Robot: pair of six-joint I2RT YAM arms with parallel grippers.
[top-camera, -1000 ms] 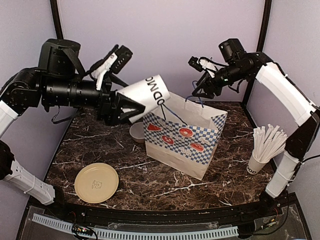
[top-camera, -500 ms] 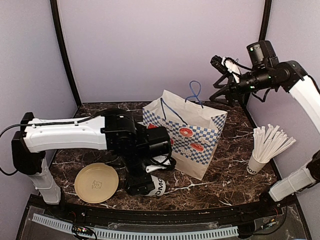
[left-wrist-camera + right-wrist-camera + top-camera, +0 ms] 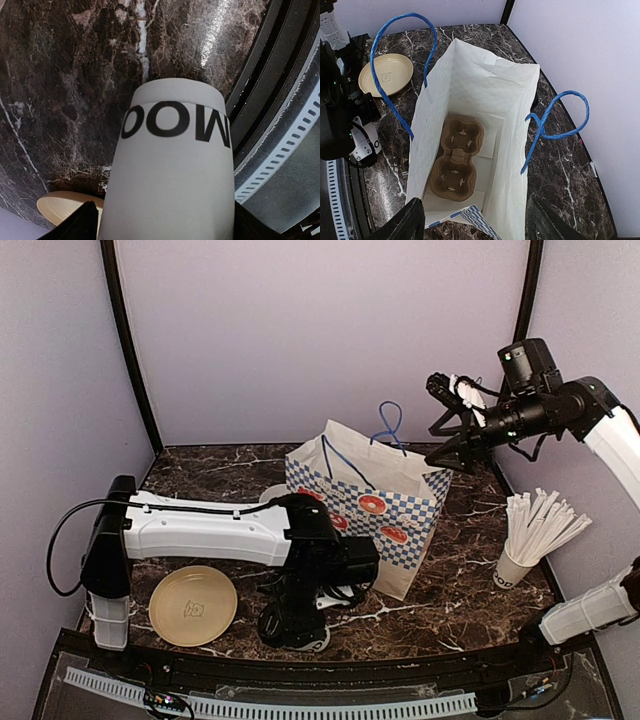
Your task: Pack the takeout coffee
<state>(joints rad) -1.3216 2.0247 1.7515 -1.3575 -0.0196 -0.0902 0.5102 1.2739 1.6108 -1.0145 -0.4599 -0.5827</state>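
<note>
Although a second ago the cup point(image 3: 170, 175) hung by the bag point(image 3: 372, 525), the left jaws now grasp it low at the desk's point(image 3: 450, 580) near edge, beside the plate point(image 3: 193, 606); the right jaws hover released, so packing looks set back.

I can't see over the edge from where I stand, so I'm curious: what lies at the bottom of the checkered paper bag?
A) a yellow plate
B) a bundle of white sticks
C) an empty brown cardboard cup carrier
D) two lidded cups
C: the right wrist view looks straight down into the open bag, where a brown two-slot cup carrier lies flat with no cups in it.
</note>
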